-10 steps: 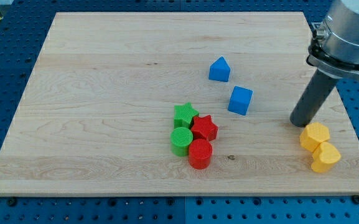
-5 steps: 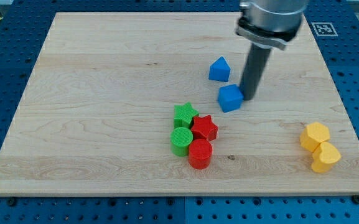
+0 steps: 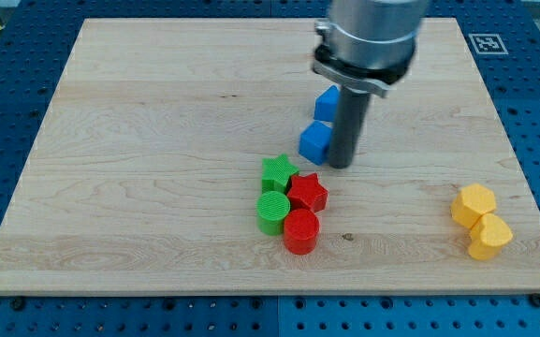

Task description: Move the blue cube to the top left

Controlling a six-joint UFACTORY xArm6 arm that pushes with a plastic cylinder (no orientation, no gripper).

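Pressing against the right side of the blue cube [image 3: 315,142] near the frame's centre, my tip [image 3: 338,165], a bare rod with no jaws, has nearly the whole push toward the board's [image 3: 157,112] upper left ahead

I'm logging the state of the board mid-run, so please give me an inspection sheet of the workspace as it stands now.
Surface: wooden board, lying flat on a blue pegboard.
Job's things: blue cube near the board's middle, far from the top left.
Clutter: second blue block, partly hidden behind the rod, just above the cube; green star, red star, green cylinder and red cylinder clustered below the cube; two yellow blocks at the view's right.
Grippers: none; my tip sits at the cube's right side, apparently touching.
Cables: nothing seen.
Surroundings: printed marker tag at the view's top right.
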